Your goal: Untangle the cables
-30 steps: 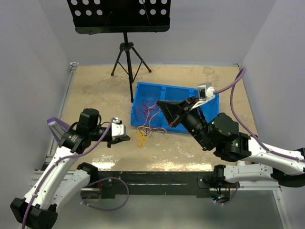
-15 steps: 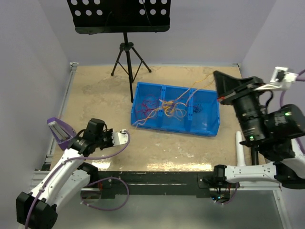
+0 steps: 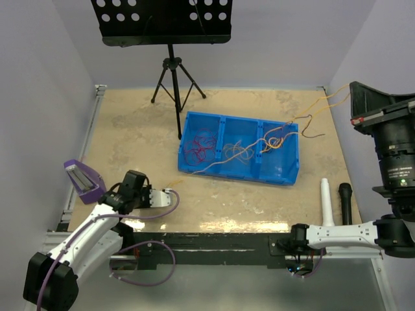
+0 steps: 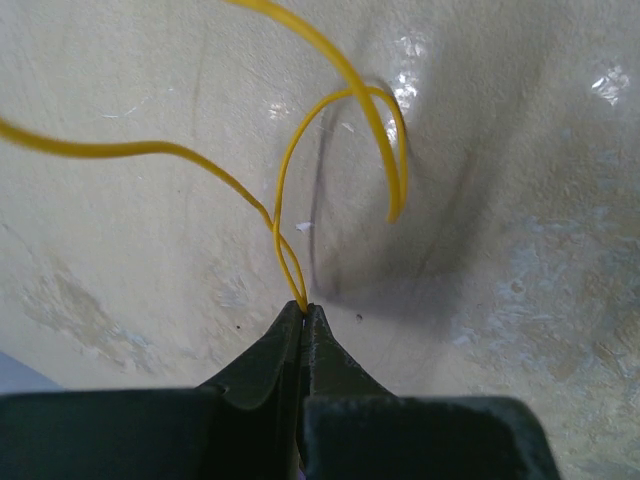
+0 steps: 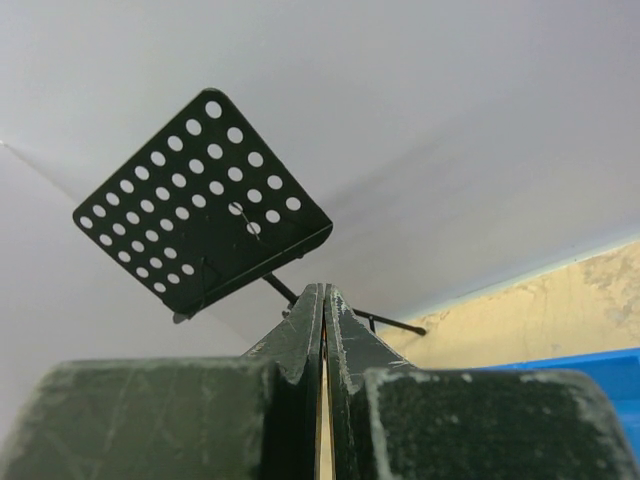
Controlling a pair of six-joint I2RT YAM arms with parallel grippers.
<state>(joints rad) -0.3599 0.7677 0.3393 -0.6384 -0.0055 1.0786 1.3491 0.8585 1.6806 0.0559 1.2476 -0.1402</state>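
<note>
Pale purple walls close in a sandy, mottled bench (image 3: pixel 130 129), with a black perforated music stand (image 3: pixel 162 19) on its tripod at the far side. A blue bin (image 3: pixel 259 176) with three compartments sits near the middle of the bench, and most of the cables (image 3: pixel 202 144) lie in it: a red tangle in the left compartment and looser pale strands in the middle one. Orange and yellow strands rise out of the right compartment toward the upper right. One thin strand trails out over the bin's near-left corner toward the left arm. The left fingers (image 4: pixel 300 330) are low over the bench near its front-left, pressed together on a yellow cable that loops away from their tips. The right fingers (image 5: pixel 322 300) are raised high at the right edge, well apart from the bin, pointing at the music stand – closed tight, with a thin pale sliver in the seam between them and an orange strand running up to their tips.
</note>
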